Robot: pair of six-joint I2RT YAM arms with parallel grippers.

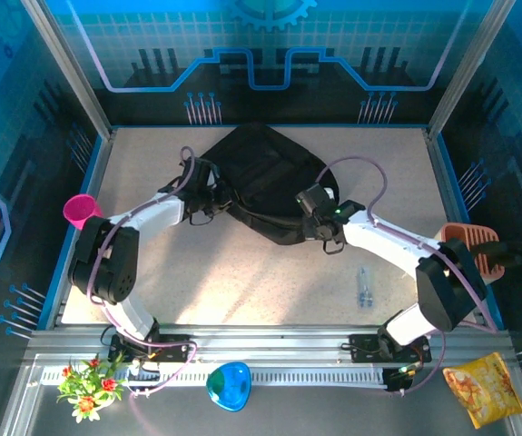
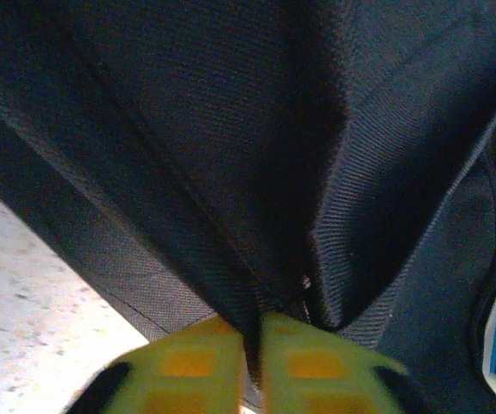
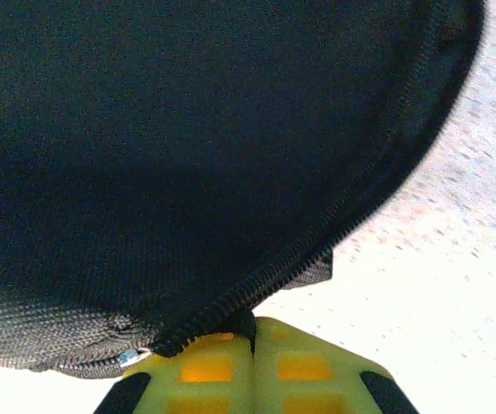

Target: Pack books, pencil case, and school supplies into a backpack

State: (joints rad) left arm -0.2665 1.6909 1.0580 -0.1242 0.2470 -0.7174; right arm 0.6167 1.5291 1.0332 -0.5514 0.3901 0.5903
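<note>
Black soft-fabric backpack (image 1: 265,182), far on speckled worktop (image 1: 242,282): zip edge (image 3: 317,250) is clamped between closed right fingers (image 3: 308,366), a fold (image 2: 317,259) between narrow left fingers (image 2: 187,366); opening probably best drawn apart evenly.

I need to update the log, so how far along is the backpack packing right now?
Done: cannot tell what is already inside the backpack. In hand: left hand and right hand each pinch its fabric, the right at the zipper. Left: a small clear item lies on the table outside.

One backpack (image 1: 265,182), two pincers (image 2: 252,349) (image 3: 254,341), one cup (image 1: 81,211)
</note>
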